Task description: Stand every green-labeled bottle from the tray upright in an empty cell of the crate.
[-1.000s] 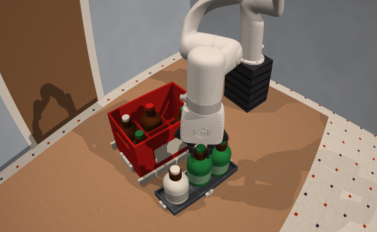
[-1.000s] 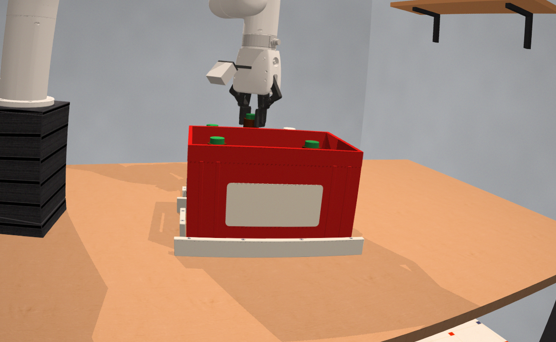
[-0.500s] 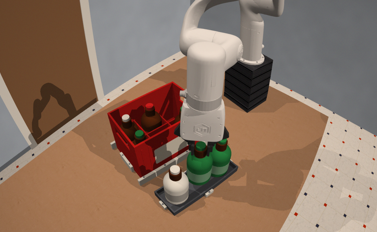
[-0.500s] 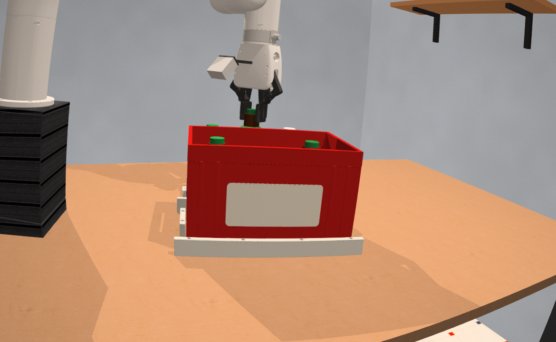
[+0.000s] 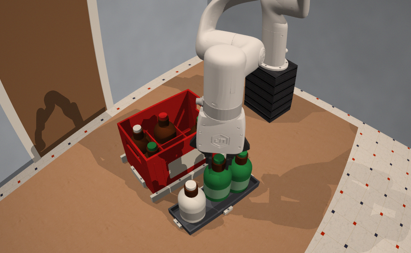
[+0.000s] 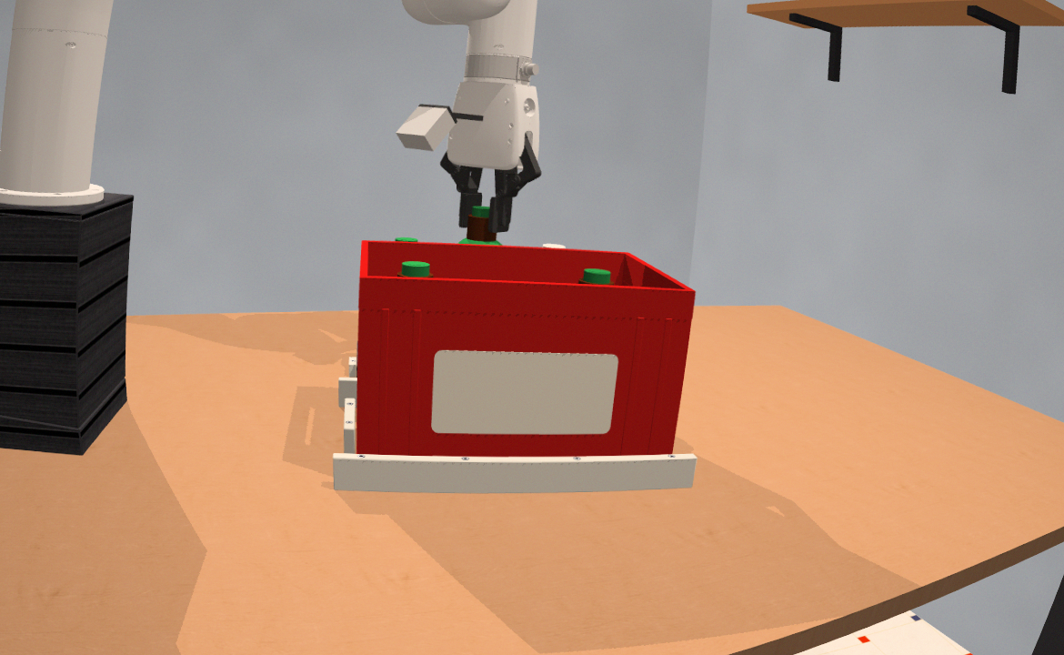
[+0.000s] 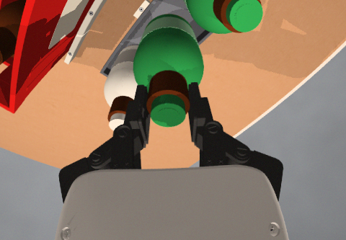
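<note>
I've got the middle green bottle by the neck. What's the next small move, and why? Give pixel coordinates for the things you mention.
I'd probably raise the gripper (image 5: 219, 162) (image 6: 485, 216) (image 7: 168, 96) straight up before moving sideways: the green bottle (image 5: 217, 180) (image 6: 480, 227) (image 7: 168, 56) in its fingers sits below the rim of the crate (image 5: 169, 147) (image 6: 524, 297) (image 7: 22, 45) for most of its height, and another green bottle (image 5: 240, 174) (image 7: 220, 7) stands close beside it.

Two green bottles (image 5: 217, 182) (image 6: 481, 227) (image 7: 168, 56), one white bottle (image 5: 191, 201) (image 6: 553, 246) (image 7: 120, 81), four brown bottles (image 5: 164, 132) (image 6: 416, 269) (image 7: 9, 25), one crate (image 5: 156, 176) (image 6: 519, 303) (image 7: 30, 49), one tray (image 5: 207, 220) (image 7: 124, 45)
</note>
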### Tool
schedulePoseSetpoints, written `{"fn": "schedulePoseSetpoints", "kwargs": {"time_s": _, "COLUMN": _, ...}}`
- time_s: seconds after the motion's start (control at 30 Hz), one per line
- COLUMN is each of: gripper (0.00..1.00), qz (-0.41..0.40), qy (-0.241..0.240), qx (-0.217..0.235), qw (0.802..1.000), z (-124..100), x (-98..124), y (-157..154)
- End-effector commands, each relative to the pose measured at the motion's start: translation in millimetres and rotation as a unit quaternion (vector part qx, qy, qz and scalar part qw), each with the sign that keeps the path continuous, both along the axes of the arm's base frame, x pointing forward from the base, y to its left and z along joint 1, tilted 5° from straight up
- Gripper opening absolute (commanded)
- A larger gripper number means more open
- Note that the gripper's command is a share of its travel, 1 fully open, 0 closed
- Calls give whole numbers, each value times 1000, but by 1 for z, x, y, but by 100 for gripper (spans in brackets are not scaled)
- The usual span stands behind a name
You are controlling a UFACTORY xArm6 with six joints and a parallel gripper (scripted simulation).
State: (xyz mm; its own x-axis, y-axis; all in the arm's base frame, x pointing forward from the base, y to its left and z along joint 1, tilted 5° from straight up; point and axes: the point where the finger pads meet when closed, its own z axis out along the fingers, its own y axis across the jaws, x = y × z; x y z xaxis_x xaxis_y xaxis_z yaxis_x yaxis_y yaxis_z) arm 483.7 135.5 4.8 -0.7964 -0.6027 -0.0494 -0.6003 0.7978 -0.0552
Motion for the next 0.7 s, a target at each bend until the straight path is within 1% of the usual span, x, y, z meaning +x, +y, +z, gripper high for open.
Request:
{"fn": "schedulePoseSetpoints", "kwargs": {"time_s": 0.0, "gripper": 0, "qz": 0, "qy": -2, "qx": 1, "qw": 1000, "z": 2, "x": 2, "y": 1}}
{"fn": "schedulePoseSetpoints", "kwargs": {"time_s": 0.67, "gripper": 0, "qz": 0, "qy": -2, "qx": 1, "qw": 1000, "z": 6, "x": 1, "y": 1}}
